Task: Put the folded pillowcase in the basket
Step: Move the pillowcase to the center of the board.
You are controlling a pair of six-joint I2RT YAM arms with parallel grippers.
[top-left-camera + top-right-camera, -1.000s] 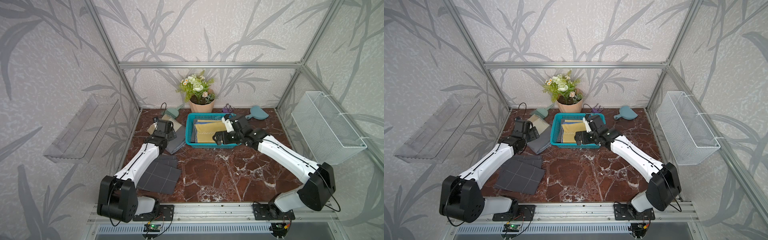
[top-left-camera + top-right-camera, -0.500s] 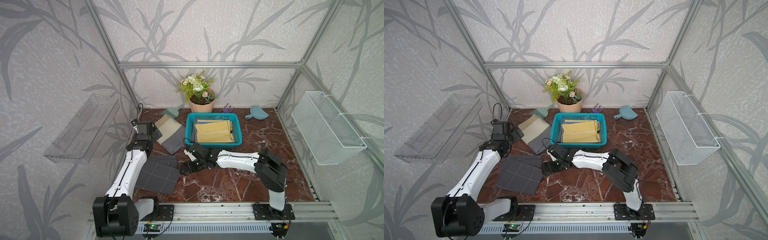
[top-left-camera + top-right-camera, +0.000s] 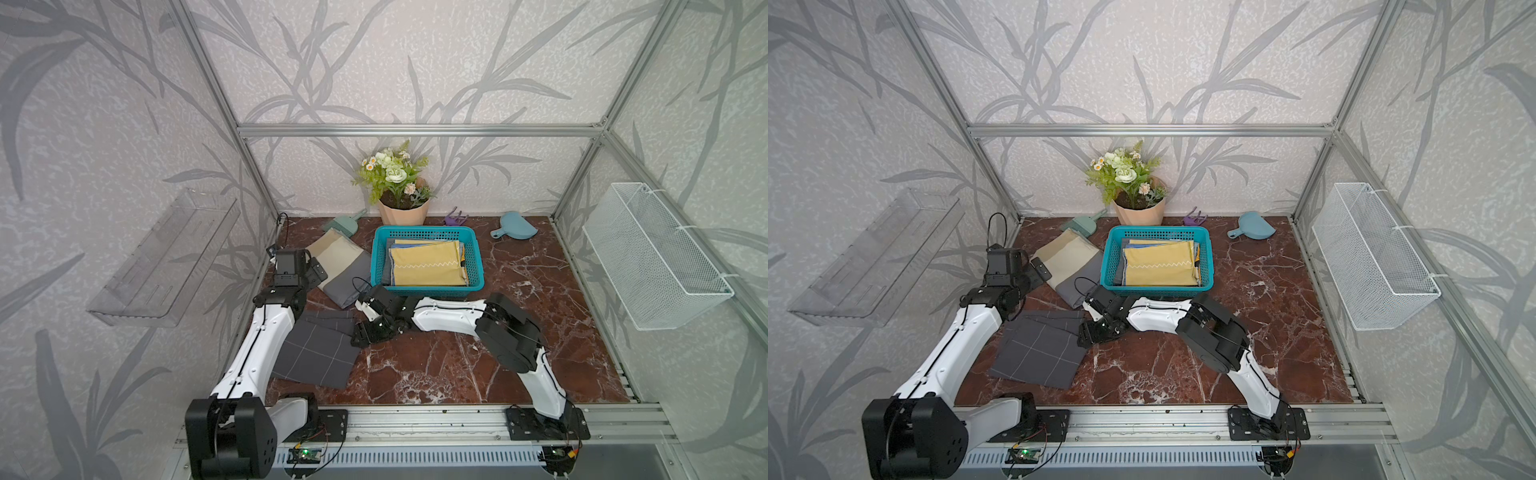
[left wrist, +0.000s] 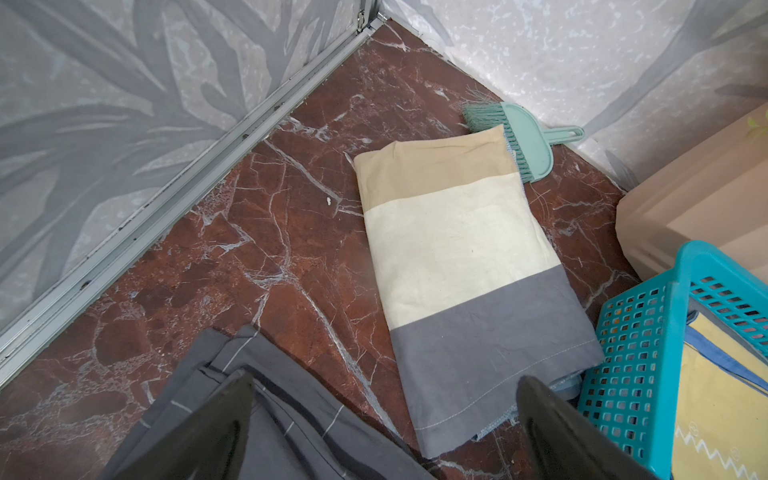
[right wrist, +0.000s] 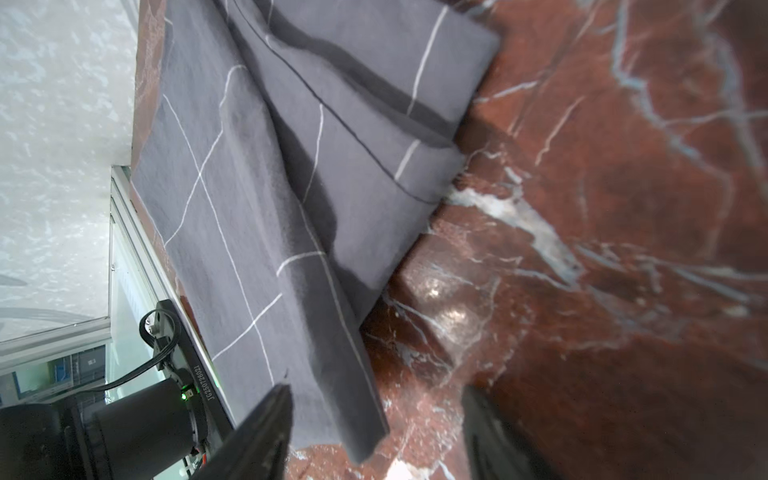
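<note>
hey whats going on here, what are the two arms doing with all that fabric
Two robot arms are working on getting folded pillowcases into the teal basket, which already has a yellow pillowcase lying on top of other fabric. The right claw is down at the edge of the dark grey checked pillowcase on the table, jaws apart around its edge, not clamped. The left claw hangs open next to the striped pillowcase beside the basket.
</note>
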